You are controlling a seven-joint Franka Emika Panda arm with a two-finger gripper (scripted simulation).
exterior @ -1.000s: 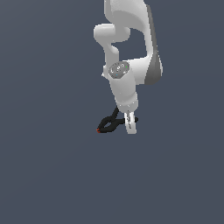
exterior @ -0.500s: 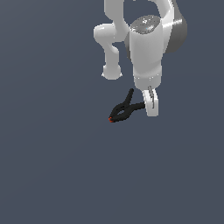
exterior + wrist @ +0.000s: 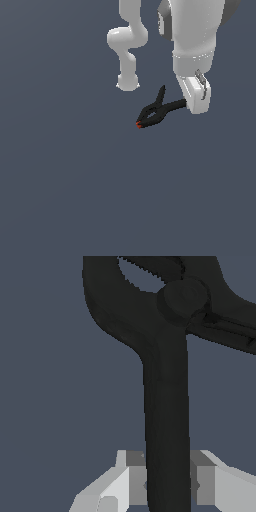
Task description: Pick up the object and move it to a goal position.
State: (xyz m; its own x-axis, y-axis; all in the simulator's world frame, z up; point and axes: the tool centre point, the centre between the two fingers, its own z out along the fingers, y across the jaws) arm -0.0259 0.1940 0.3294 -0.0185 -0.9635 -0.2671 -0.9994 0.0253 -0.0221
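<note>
End effector [image 3: 167, 486] pinches one handle of the spring clamp [image 3: 156, 112]; fingertips partly hidden behind it.

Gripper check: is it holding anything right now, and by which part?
Yes. The gripper is shut on the black spring clamp, gripping the end of one handle. The red-tipped jaw points away from the fingers.

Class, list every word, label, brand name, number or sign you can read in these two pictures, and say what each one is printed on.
None: no readable text shows in either view.
The spring clamp is plain black with a red tip, no marking.
The end effector, shut on one clamp handle, is plain white and grey, no label.
The background is bare.
</note>
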